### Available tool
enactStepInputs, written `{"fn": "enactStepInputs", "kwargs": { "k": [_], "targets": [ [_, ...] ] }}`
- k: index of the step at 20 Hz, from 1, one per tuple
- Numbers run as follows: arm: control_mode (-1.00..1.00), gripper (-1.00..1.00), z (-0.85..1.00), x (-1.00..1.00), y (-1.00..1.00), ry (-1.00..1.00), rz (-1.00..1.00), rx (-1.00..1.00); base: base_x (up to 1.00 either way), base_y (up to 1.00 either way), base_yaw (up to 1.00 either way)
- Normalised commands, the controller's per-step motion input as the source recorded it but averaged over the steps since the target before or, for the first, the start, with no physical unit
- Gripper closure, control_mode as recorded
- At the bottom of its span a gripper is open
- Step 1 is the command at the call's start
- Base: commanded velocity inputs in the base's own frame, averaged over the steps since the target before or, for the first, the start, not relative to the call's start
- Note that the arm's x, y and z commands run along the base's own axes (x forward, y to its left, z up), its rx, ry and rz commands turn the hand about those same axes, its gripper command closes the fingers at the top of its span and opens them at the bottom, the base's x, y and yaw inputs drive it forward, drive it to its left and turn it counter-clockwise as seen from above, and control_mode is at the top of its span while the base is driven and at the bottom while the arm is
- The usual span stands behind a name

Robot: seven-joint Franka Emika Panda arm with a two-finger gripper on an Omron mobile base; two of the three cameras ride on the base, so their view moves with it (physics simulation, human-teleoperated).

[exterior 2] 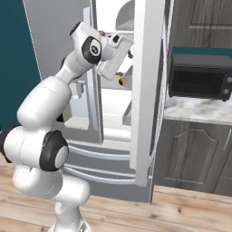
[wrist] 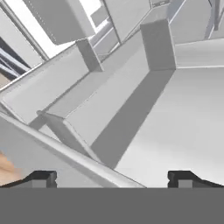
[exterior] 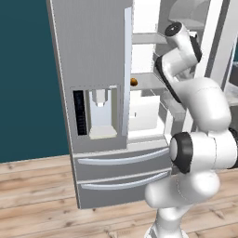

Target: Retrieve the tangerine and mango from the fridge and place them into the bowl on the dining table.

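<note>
The fridge (exterior: pixel 93 56) stands with its left door shut and its right door (exterior 2: pixel 146 90) swung open, showing the white shelved inside. The tangerine (exterior: pixel 134 82) is a small dark-orange ball on a middle shelf, also visible as an orange speck, the tangerine (exterior 2: pixel 120 81). My arm reaches into the upper part of the open side, and the white hand (exterior 2: pixel 115 56) sits by the open right door, well to the right of the tangerine. My gripper (wrist: pixel 113 179) is open, fingertips (wrist: pixel 41 178) wide apart with nothing between them, facing white shelf walls and bins. The bowl and the dining table are out of view.
A water dispenser panel (exterior: pixel 98 114) is set in the shut door, with two drawers (exterior: pixel 123 160) below. Right of the open door, a dark microwave (exterior 2: pixel 199 77) sits on a marble counter (exterior 2: pixel 195 111) over dark grey cabinets. The floor is wood.
</note>
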Motion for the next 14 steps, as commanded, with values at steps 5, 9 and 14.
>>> {"fn": "enactStepInputs", "kwargs": {
  "k": [5,9,14],
  "targets": [
    [-1.0,-1.0,0.0,-0.94,-0.85,-0.19,-0.09,0.13,0.0,0.0,0.0],
    [-1.0,-1.0,0.17,-0.91,-0.16,-0.27,0.0,0.21,0.0,0.0,0.0],
    [-1.0,-1.0,0.79,-0.65,0.35,-0.24,0.0,0.15,0.0,0.0,0.0]
  ]
}}
